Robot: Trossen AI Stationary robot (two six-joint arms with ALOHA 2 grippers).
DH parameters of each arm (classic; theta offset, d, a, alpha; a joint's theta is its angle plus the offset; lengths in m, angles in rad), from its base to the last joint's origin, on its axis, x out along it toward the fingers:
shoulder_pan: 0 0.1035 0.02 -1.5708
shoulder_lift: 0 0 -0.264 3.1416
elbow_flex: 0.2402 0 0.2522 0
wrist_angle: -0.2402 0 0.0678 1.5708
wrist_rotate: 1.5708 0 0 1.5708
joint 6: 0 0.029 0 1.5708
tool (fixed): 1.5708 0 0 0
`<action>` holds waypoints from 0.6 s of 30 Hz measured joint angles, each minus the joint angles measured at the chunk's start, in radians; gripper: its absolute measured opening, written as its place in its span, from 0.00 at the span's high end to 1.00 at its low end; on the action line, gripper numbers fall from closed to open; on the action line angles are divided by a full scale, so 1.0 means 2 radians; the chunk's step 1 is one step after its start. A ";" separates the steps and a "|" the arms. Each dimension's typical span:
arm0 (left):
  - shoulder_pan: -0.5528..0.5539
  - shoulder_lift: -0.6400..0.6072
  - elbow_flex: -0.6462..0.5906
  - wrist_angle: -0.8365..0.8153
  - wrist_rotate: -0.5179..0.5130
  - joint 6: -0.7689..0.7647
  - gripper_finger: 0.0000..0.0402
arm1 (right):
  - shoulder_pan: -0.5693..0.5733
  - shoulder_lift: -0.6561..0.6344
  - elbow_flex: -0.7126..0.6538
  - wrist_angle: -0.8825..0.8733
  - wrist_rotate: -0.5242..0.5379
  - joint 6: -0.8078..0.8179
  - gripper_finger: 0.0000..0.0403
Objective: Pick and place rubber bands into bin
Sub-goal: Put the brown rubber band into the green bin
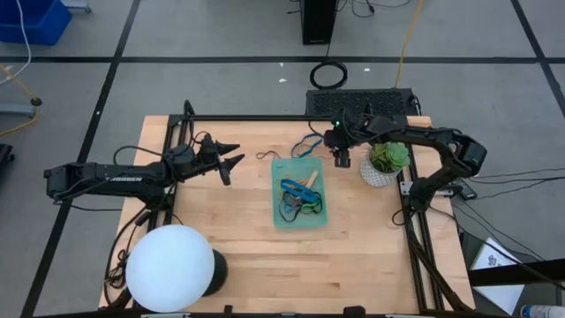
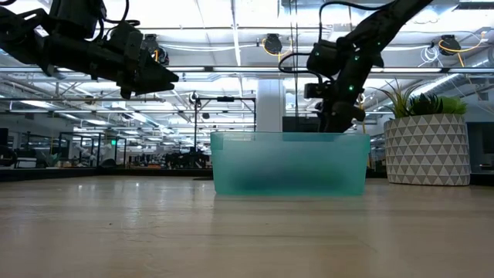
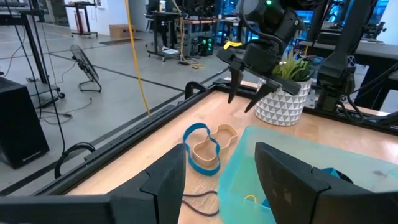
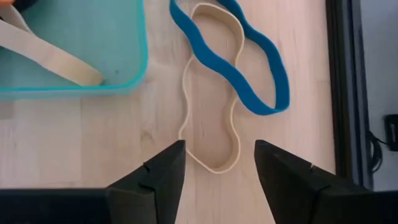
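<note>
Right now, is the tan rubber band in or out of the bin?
Out. The tan rubber band lies flat on the table beside the bin.

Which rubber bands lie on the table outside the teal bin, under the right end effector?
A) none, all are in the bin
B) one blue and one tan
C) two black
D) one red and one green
B: the right wrist view shows a blue rubber band and a tan rubber band lying on the wood beside the teal bin, in front of the open right end effector.
</note>
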 joint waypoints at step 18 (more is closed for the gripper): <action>0.000 0.000 0.000 0.000 0.000 0.000 0.50 | -0.007 0.061 0.000 0.006 -0.034 0.002 0.54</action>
